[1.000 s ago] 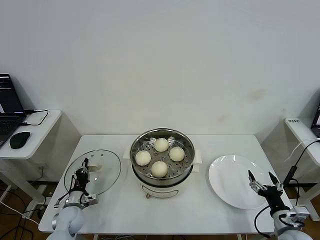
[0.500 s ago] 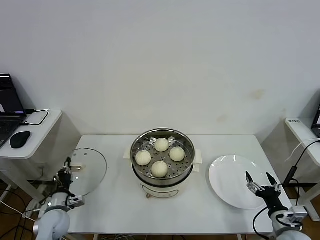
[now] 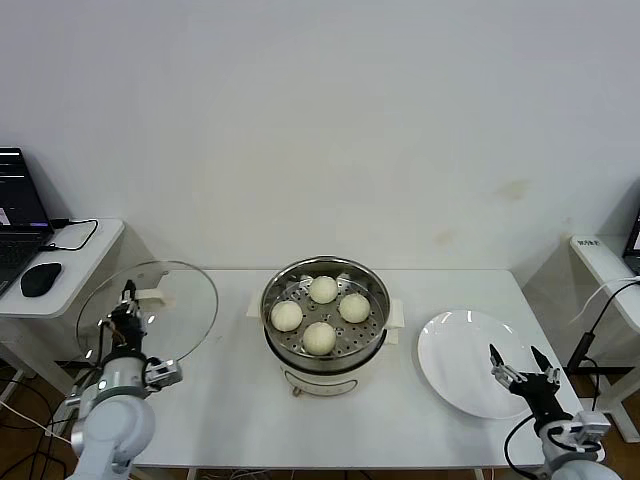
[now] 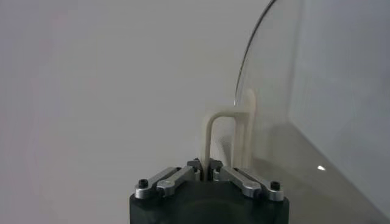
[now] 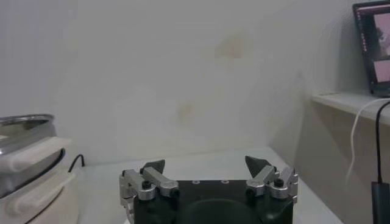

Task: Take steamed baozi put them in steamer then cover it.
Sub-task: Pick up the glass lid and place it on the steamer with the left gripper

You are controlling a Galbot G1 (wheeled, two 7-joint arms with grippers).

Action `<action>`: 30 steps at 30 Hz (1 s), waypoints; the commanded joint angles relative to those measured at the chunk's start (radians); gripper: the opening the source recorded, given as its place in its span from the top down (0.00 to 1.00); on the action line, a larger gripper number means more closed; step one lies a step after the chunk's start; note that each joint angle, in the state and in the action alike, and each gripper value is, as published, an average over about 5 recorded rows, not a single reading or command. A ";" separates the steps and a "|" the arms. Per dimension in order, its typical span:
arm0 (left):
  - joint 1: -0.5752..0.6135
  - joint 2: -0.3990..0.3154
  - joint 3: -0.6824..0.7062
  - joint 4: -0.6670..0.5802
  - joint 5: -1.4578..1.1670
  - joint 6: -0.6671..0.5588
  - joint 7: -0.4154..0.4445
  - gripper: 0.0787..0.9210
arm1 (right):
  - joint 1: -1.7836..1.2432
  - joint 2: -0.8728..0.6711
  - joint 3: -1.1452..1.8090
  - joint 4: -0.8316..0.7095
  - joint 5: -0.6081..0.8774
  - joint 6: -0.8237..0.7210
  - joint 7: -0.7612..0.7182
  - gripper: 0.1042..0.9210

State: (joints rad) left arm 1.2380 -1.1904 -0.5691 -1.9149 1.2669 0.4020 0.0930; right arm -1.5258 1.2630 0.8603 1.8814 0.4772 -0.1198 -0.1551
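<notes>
White tabletop against a bare pale wall sets the scene. Nearest, at the front left corner, the left gripper is clamped on the cream loop handle of the round clear glass lid, which it holds tilted up off the surface. At the front right, the right gripper waits with its claw spread apart over the near edge of the flat white round plate, which is bare. Farther in, at the table's middle, the shiny round stainless-steel steamer on its cream base holds all four smooth cream-white baozi on the perforated tray.

Loading looks finished; covering is the step in hand. Next, the lid needs carrying right, levelled and centred over the pot rim before release.

A second earlier the lid lay flat on the table; it has since been lifted and swung left, while the right arm has barely moved.
</notes>
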 commanded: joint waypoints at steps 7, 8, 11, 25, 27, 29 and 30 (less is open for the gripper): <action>-0.223 -0.158 0.327 -0.062 0.139 0.173 0.170 0.92 | 0.019 0.037 -0.006 -0.027 -0.080 -0.014 0.000 0.12; -0.235 -0.175 0.343 -0.057 0.147 0.176 0.183 0.92 | 0.020 0.040 -0.006 -0.029 -0.082 -0.014 0.000 0.12; -0.260 -0.223 0.384 -0.043 0.172 0.181 0.216 0.92 | 0.025 0.046 -0.004 -0.034 -0.087 -0.015 0.000 0.12; -0.326 -0.384 0.595 0.085 0.295 0.197 0.270 0.92 | 0.046 0.055 0.001 -0.077 -0.096 -0.005 -0.003 0.12; -0.327 -0.399 0.608 0.102 0.302 0.199 0.271 0.92 | 0.046 0.055 0.002 -0.079 -0.095 -0.005 -0.004 0.12; -0.323 -0.407 0.613 0.111 0.305 0.200 0.272 0.92 | 0.045 0.053 0.004 -0.083 -0.095 -0.003 -0.005 0.12; -0.321 -0.408 0.615 0.114 0.307 0.200 0.272 0.92 | 0.045 0.052 0.005 -0.085 -0.094 -0.002 -0.005 0.12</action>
State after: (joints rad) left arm 0.9511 -1.5004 -0.0829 -1.8715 1.5109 0.5860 0.3284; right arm -1.4840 1.3143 0.8637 1.8124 0.3895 -0.1257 -0.1593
